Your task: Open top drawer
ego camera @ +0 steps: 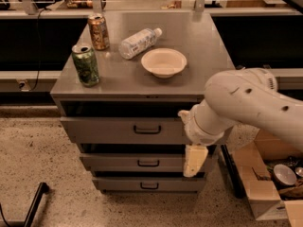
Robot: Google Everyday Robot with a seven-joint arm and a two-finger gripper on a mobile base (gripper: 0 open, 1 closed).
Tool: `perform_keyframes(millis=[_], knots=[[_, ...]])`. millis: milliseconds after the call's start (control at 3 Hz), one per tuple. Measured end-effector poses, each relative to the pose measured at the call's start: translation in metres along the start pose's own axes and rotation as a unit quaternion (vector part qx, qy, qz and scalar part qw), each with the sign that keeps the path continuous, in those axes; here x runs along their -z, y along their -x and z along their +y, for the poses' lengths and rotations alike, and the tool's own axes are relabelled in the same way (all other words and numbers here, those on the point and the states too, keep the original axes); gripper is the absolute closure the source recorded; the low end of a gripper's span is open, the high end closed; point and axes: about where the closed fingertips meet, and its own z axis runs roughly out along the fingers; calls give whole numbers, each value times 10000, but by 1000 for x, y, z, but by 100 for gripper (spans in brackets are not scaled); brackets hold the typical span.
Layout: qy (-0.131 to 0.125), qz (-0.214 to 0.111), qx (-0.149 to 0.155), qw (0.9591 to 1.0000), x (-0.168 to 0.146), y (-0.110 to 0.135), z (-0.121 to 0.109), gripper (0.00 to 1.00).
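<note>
The top drawer (104, 129) is the widest grey metal front of three in the cabinet, with a small dark bar handle (147, 129) at its centre and a dark gap above it. My gripper (189, 137) is in front of the drawer's right part, to the right of the handle and apart from it. Its two cream fingers stand apart, one high (183, 115) and one low (194, 160), with nothing between them. The white arm (251, 103) comes in from the right and hides the drawer's right end.
On the cabinet top (189, 41) stand a green can (85, 64), a brown can (98, 31), a lying plastic bottle (138, 42) and a white bowl (164, 62). Two narrower drawers (118, 162) sit below. A cardboard box (265, 183) stands on the floor at the right.
</note>
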Motion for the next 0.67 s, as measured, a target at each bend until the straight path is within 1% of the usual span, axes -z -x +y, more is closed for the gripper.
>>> perform_keyframes(millis=[333,667], knots=[[-413,-107,91,9990,-37,-1,-29,0],[-387,-81,86,9992,-43,-2,-29,0]])
